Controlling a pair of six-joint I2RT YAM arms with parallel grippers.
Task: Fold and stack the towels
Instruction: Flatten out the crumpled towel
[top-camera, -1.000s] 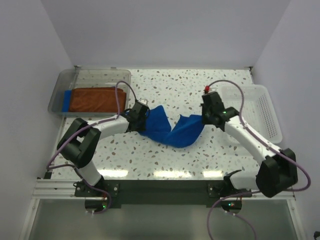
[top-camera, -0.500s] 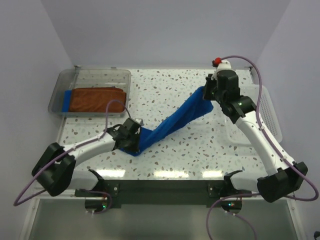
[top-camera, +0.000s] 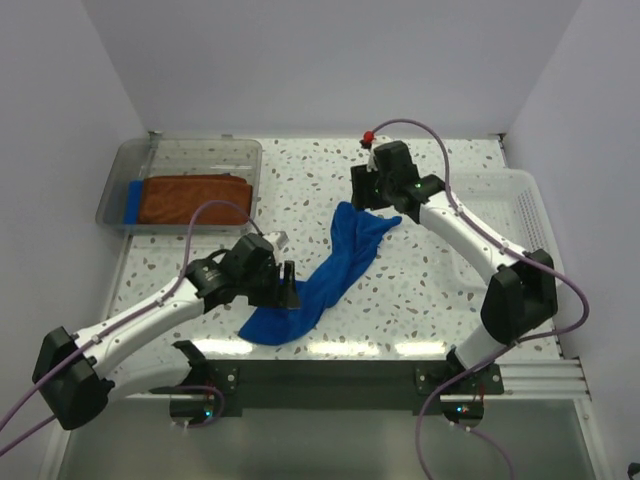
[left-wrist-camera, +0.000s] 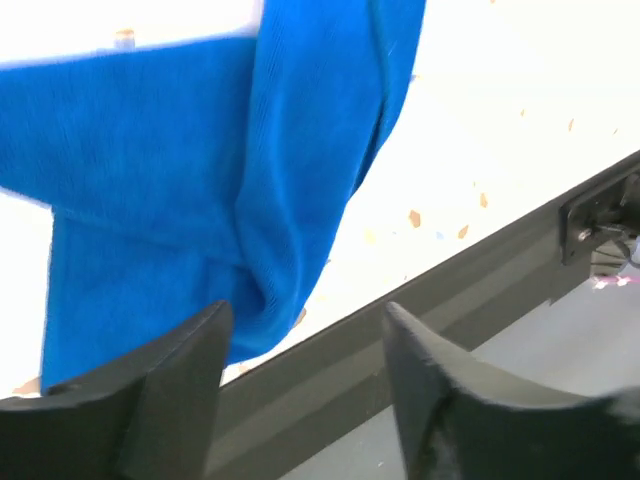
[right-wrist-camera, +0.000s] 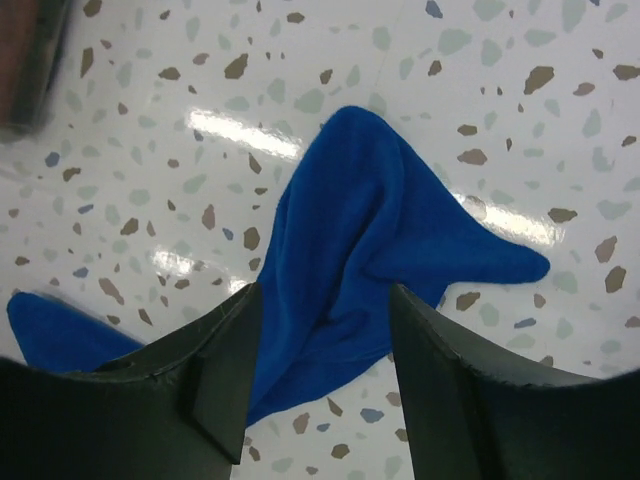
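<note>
Both grippers had released since half a second before: left gripper (left-wrist-camera: 305, 322) and right gripper (right-wrist-camera: 322, 296) hung open, empty, above the blue towel (top-camera: 330, 270) lying twisted mid-table, trailing toward the near-left edge.

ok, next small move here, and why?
Probably lower the right gripper and pinch the far corner of the blue towel. Both it and the left gripper are open, holding nothing, and the towel lies twisted on the table, too bunched to fold.
</note>
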